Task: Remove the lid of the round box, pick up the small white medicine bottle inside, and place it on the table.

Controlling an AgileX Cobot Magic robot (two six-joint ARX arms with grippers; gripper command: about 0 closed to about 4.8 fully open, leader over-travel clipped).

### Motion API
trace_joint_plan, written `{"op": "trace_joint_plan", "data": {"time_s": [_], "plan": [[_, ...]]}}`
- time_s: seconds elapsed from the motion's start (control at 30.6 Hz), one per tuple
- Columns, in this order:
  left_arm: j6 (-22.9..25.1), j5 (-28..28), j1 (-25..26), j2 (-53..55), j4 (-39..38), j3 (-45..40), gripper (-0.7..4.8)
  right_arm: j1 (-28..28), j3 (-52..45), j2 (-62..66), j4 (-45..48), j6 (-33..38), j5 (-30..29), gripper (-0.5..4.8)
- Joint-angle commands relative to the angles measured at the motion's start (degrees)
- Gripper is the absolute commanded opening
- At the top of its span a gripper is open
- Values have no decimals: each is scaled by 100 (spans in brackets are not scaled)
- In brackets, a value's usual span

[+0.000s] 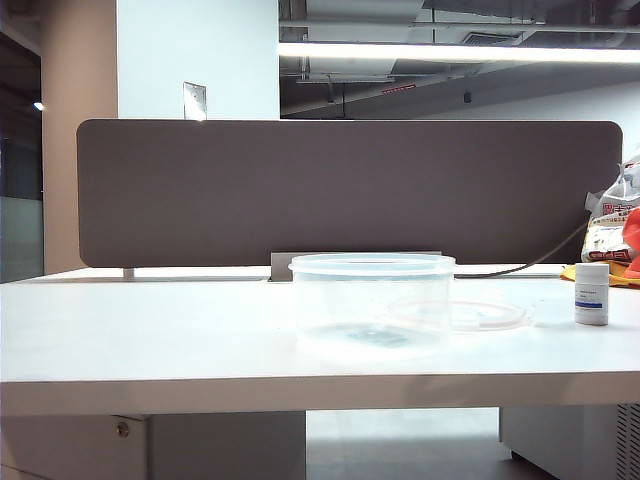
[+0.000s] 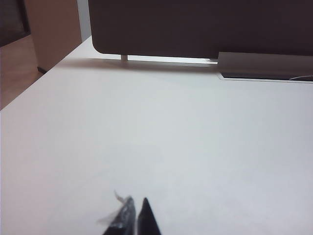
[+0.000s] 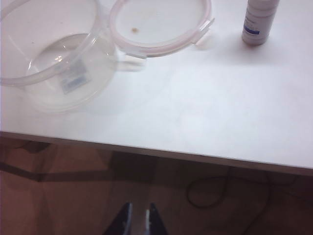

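Note:
The round box stands open in the middle of the table, with only a label on its floor. The lid lies flat on the table against the box's right side. Further right, the small white medicine bottle stands upright on the table. The right wrist view shows the box, the lid and the bottle from above. My right gripper hangs off the table's front edge, jaws slightly apart and empty. My left gripper is shut over bare table. Neither gripper shows in the exterior view.
A brown-grey divider panel runs along the table's back. Bags and an orange item sit at the far right behind the bottle, and a cable lies along the back. The table's front edge drops to a brown floor.

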Motion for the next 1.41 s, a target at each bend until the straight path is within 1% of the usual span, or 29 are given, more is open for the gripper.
{"op": "trace_joint_plan", "data": {"time_s": [0.03,0.16,0.2,0.26,0.39,0.43,0.52,0.65,0.82,1.01,1.14,1.24,1.41], "plan": [[22,31,2,-4,55,0,22,0,11,-9,76,0,9,44],[22,31,2,-4,55,0,22,0,11,-11,74,-55,11,45],[20,31,2,-4,55,0,22,-15,9,-26,81,-157,20,45],[22,31,2,-4,55,0,22,-146,-33,-184,299,-682,98,45],[20,28,2,-4,55,0,22,-476,-483,-876,1379,-688,140,44],[20,31,2,-4,55,0,22,-557,-706,-1150,1770,-682,142,44],[22,28,2,-4,50,0,22,-656,-1285,-1781,2566,-680,146,44],[20,28,2,-4,48,0,22,-704,-1899,-2295,3198,-632,144,45],[22,31,2,-4,37,0,22,-739,-2321,-2544,3285,-634,151,44],[22,31,2,-4,39,0,22,-817,-2586,-2669,3270,-640,243,45],[22,28,2,-4,35,0,22,-822,-2583,-2702,3195,-732,555,44],[22,28,2,-4,37,0,22,-822,-2583,-2702,3067,-892,680,45],[22,28,2,-4,37,0,22,-822,-2583,-2702,2833,-962,697,44]]}}
